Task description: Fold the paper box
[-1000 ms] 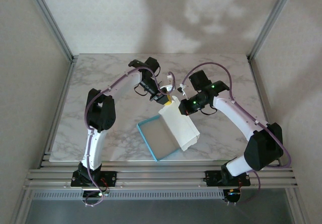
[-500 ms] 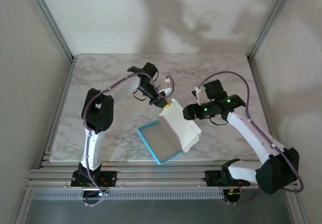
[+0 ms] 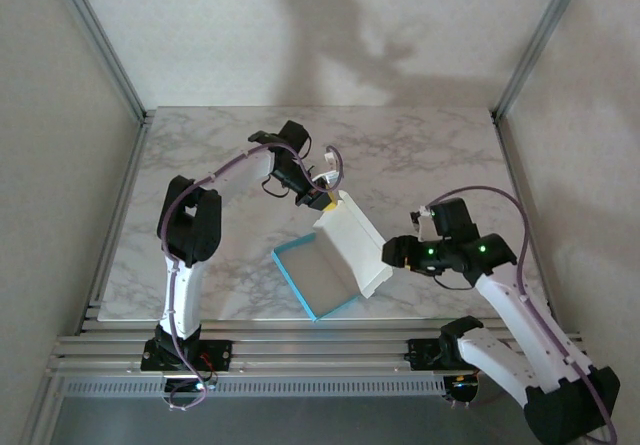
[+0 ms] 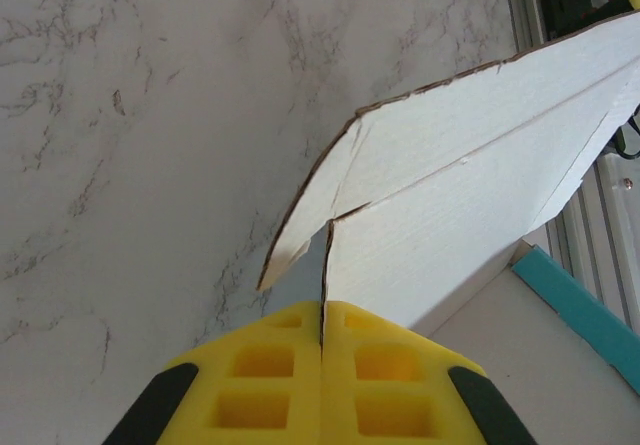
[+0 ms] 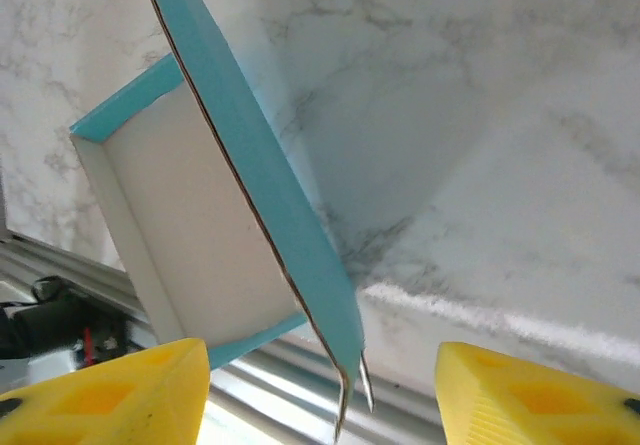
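One paper box (image 3: 345,250), its white flap between the left fingers (image 4: 262,375).

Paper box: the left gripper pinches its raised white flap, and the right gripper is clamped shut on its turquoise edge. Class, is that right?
No. The right wrist view shows the right gripper open, jaws wide apart, not clamped on the box. The left gripper does pinch the white flap.
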